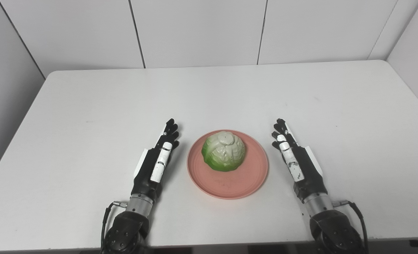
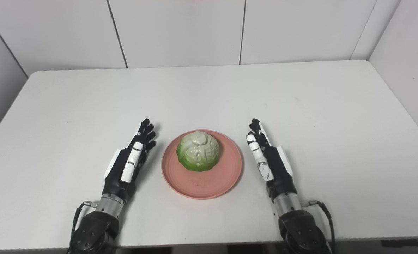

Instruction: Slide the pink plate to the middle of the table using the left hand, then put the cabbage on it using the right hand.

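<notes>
Pink plate [image 1: 227, 178] lying near the front middle of the white desk [image 1: 89, 106], carrying the green-and-white cabbage [image 1: 223, 151] on its far half, dome up. Left hand [image 1: 156, 160] resting just left of the plate, fingers stretched forward and loosely apart, holding nothing, apart from the rim. Right hand [image 1: 295, 158] mirroring it just right of the plate, fingers likewise extended and empty, not touching plate or cabbage.
</notes>
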Controlling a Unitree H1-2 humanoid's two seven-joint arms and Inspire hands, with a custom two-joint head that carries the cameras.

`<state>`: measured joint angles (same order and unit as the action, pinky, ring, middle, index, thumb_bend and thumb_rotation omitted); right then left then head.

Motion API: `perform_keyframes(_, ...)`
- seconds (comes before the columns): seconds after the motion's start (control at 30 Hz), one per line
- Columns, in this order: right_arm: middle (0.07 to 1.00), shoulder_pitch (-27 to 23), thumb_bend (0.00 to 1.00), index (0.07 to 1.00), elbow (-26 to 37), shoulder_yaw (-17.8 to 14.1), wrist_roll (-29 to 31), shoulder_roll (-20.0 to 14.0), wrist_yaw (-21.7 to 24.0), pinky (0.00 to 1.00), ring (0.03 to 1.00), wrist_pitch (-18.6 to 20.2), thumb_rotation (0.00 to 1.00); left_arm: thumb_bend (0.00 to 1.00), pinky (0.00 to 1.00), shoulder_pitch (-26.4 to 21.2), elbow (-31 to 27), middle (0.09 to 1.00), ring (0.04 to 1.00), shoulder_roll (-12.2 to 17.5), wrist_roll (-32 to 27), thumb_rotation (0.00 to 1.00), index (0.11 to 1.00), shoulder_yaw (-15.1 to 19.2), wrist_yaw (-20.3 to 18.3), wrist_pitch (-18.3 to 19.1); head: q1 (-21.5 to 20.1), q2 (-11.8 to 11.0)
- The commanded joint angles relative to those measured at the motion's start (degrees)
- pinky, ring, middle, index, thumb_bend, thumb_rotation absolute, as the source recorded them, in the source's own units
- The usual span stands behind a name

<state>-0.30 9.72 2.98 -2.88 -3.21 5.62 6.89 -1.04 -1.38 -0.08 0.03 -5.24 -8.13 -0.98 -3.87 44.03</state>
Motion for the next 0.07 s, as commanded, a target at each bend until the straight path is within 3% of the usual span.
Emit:
perform_keyframes(0.0,0.979,-1.0,0.25,0.988,0.7,0.1,0.1,-0.1,-0.1,0.95,0.960,-2.4,1.00,0.47,0.97,0.1,2.4,0.991,0.984,1.0,-0.7,1.00,0.981,0.5,-0.2,-0.8,0.0,0.4)
perform_keyframes(0.03,0.978,-1.0,0.26,0.986,0.7,0.2,0.0,-0.2,-0.1,0.95,0.960,-2.2,1.00,0.47,0.97,0.1,2.3,0.992,0.983,1.0,-0.7,1.00,0.981,0.5,-0.2,-0.7,0.0,0.4)
